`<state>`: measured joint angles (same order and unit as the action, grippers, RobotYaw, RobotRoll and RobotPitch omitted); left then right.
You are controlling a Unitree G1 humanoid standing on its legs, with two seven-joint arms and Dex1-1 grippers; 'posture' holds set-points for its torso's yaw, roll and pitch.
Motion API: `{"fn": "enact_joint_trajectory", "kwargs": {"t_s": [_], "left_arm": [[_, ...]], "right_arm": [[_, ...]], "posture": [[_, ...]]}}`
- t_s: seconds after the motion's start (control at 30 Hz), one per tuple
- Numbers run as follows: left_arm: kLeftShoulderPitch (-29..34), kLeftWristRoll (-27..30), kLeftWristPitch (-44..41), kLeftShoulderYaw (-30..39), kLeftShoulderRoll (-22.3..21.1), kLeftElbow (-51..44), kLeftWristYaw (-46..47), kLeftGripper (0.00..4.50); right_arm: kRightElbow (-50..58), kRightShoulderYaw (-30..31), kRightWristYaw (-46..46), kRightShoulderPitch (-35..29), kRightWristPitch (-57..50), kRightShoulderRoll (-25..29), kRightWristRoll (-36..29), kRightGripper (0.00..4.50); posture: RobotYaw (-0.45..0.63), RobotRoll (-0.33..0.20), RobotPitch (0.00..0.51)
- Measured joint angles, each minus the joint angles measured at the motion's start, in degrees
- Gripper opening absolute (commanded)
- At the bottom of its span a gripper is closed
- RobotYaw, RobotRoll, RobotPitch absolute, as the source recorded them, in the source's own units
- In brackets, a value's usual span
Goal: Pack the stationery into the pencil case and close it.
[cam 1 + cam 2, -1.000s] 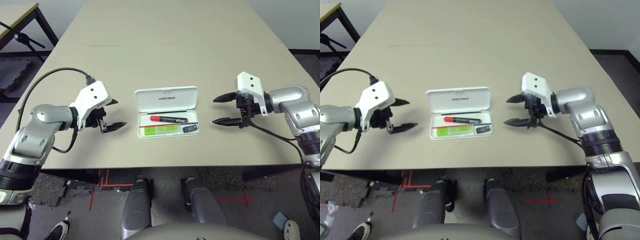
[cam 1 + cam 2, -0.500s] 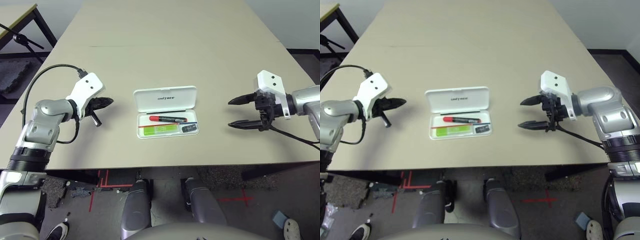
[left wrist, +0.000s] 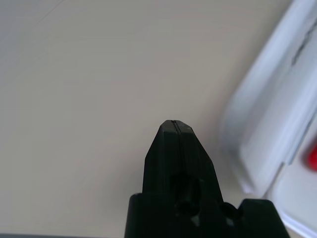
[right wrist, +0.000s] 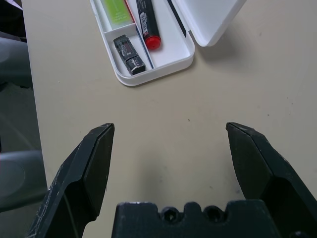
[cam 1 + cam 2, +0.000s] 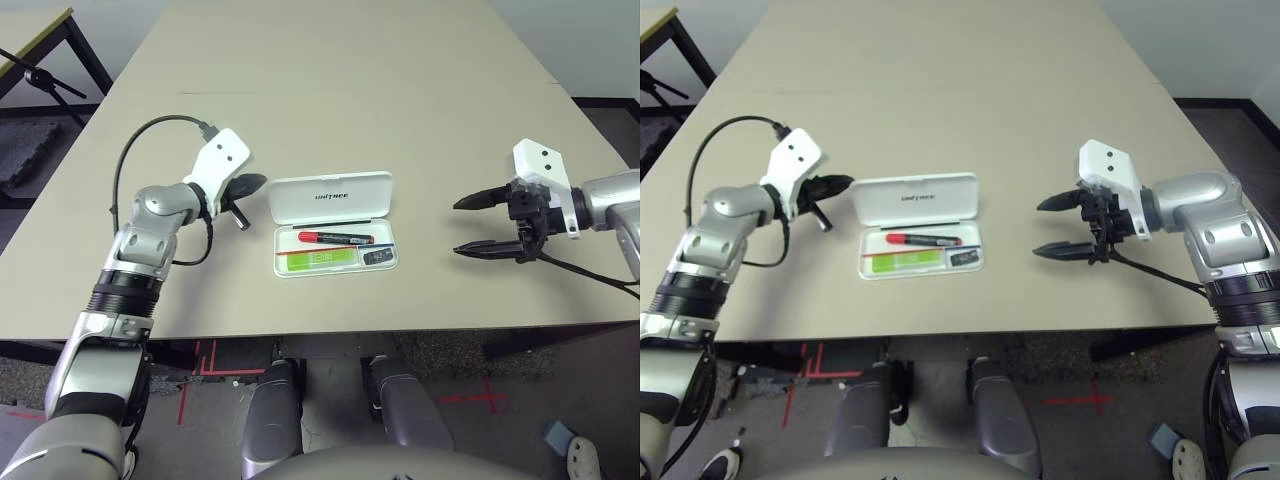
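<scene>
White pencil case [image 5: 334, 222] sits open mid-table, lid [image 5: 331, 198] raised at the far side with black UNITREE print on it. Bottom tray holds red marker pen [image 5: 336, 238] with black section along the far compartment, lime-green highlighter [image 5: 325, 259] in the near-left compartment, small silver-black piece [image 5: 377, 257] in the near-right compartment, next to the highlighter. All stationery in the case, lid not shut. Left gripper [image 5: 252, 185] just beside the lid's left edge, fingers pressed together, holding nothing; left wrist view shows the closed fingertips [image 3: 174, 130] over bare table with the case's white rim alongside; touching the lid or not, cannot tell. Right gripper [image 5: 472, 226] well to the right of the case, above the beige table [image 5: 350, 90], pointing toward the case, fingers spread wide, empty. Black cable [image 5: 140, 150] loops off the left wrist.
</scene>
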<state>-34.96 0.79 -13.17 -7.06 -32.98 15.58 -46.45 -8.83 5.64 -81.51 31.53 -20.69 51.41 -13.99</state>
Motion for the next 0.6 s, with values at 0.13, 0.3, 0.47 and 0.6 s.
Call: {"fn": "enact_joint_trajectory", "kwargs": {"t_s": [0.13, 0.3, 0.47, 0.6], "left_arm": [[1.34, 2.04, -0.28, -0.04, 0.04, -4.24, -3.04, 0.02], [6.66, 5.05, -1.0, -0.87, -1.16, -12.15, -9.39, 0.02], [9.23, 6.93, -2.94, -3.48, -1.12, -17.92, -12.53, 0.02], [10.73, 5.78, -3.04, -6.19, -0.95, -19.12, -12.43, 0.02]], "right_arm": [[0.25, 0.01, 0.2, -0.46, -0.09, 0.0, 0.0, 4.5], [0.4, 0.04, 0.47, -0.53, -0.09, -0.05, 0.03, 4.5], [0.41, 0.3, 0.64, -0.56, 0.01, -0.54, 0.12, 4.5], [0.41, 0.49, 1.18, -0.56, 0.22, -1.15, 0.38, 4.5]], "posture": [[-0.06, 0.0, 0.144], [-0.06, 0.0, 0.142], [-0.06, 0.0, 0.138], [-0.06, 0.0, 0.133]]}}
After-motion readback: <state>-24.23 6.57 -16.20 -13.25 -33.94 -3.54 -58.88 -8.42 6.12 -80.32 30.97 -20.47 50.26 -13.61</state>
